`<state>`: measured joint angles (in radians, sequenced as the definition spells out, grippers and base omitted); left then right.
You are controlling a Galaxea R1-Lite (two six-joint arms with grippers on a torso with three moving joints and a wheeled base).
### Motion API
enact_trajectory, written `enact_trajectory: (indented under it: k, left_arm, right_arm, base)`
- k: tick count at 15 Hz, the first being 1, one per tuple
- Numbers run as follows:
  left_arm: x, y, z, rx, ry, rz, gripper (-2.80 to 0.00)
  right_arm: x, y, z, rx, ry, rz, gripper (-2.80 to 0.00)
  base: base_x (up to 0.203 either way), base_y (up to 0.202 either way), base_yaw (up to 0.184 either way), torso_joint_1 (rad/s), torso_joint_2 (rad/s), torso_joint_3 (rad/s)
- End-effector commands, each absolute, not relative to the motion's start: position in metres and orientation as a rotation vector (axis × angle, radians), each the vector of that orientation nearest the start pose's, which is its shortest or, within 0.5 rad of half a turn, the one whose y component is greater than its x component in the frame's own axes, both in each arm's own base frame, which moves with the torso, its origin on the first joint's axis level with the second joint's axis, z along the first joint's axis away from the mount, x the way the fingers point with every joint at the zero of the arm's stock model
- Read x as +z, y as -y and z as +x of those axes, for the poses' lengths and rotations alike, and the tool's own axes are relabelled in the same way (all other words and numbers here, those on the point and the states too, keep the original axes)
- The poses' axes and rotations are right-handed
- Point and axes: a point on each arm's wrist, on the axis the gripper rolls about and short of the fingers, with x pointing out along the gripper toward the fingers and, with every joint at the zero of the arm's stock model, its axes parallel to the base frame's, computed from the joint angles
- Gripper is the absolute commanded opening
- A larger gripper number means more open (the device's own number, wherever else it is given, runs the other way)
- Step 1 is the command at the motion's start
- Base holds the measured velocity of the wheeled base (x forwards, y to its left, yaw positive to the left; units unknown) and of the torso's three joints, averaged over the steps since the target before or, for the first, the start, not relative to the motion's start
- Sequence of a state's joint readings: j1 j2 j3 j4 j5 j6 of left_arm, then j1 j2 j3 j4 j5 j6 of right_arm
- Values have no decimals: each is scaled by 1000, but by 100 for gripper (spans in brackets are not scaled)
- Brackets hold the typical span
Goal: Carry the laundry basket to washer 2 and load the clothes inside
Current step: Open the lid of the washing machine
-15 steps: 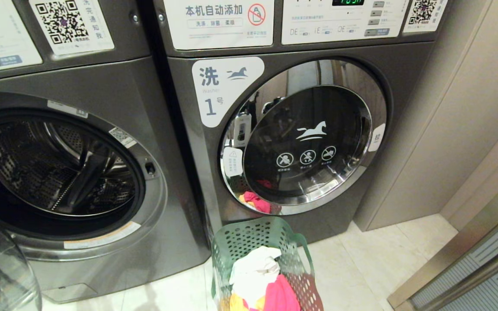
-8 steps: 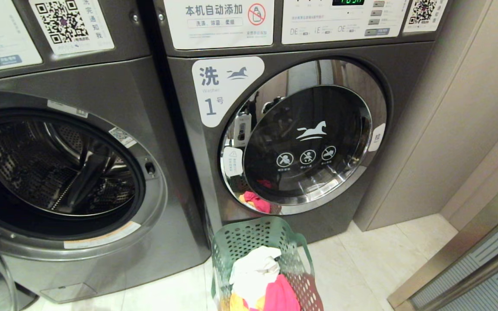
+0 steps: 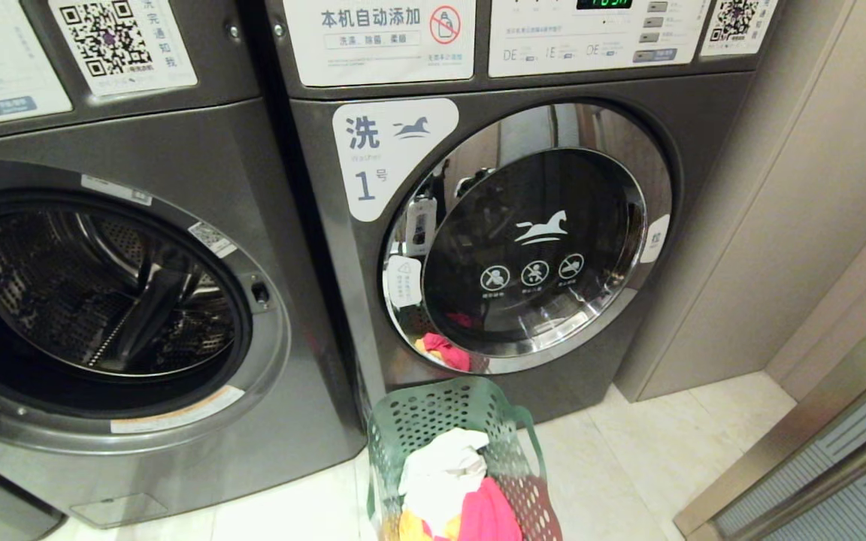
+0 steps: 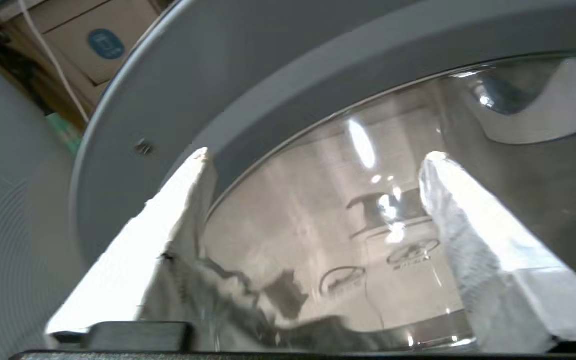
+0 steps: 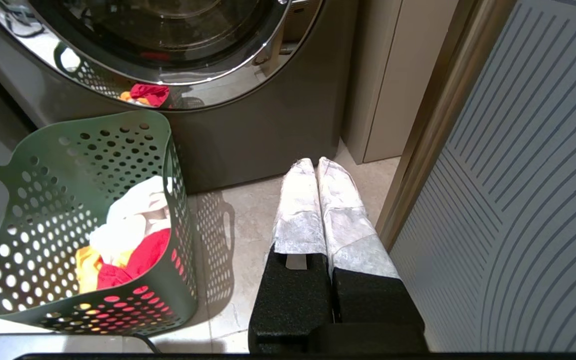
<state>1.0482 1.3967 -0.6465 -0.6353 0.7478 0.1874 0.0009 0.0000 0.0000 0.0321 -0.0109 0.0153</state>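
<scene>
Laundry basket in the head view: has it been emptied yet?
No, the laundry basket holds the clothes, white, yellow and pinkish-red, piled inside.

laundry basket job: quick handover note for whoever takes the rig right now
Dark green perforated plastic laundry basket: on the floor before the shut washer labelled 1, holding the white, yellow and red clothes.
Left gripper: open, at the glass door of the dark grey front-loading washer, whose drum stands open.
Right gripper: shut, empty, above the floor beside the basket.
Done: basket set down, door open. Left: load the clothes.
</scene>
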Motion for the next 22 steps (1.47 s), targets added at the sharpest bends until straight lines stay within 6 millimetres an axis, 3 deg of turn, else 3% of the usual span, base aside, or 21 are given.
enact_trajectory:
  k: [1,4,9,13,16,19,22]
  left_arm:
    - [212,-227,92,1841,-352,95,-280]
    - [213,-251,75,1831,-349,76,-280]
    - [202,-242,72,1820,-386,63,-280]
    - [197,-246,71,1829,-399,49,-280]
    - [203,-246,72,1825,-299,49,-280]
    - [209,-235,81,1586,11,156,-280]
    - [197,-213,79,1278,204,228,-280]
  right_arm:
    - [70,0,-22,-11,-41,15,-280]
    - [70,0,-22,-10,-42,15,-280]
    - [70,0,-22,-10,-41,15,-280]
    - [70,0,-22,-10,-42,15,-280]
    - [70,0,-22,-10,-41,15,-280]
    - [70,0,-22,-10,-41,15,-280]
    - [70,0,-22,-10,-41,15,-280]
  base:
    - [0,0,0,0,0,0]
    - [0,0,0,0,0,0]
    - [0,0,0,0,0,0]
    - [0,0,0,0,0,0]
    - [0,0,0,0,0,0]
    - [0,0,0,0,0,0]
    - [0,0,0,0,0,0]
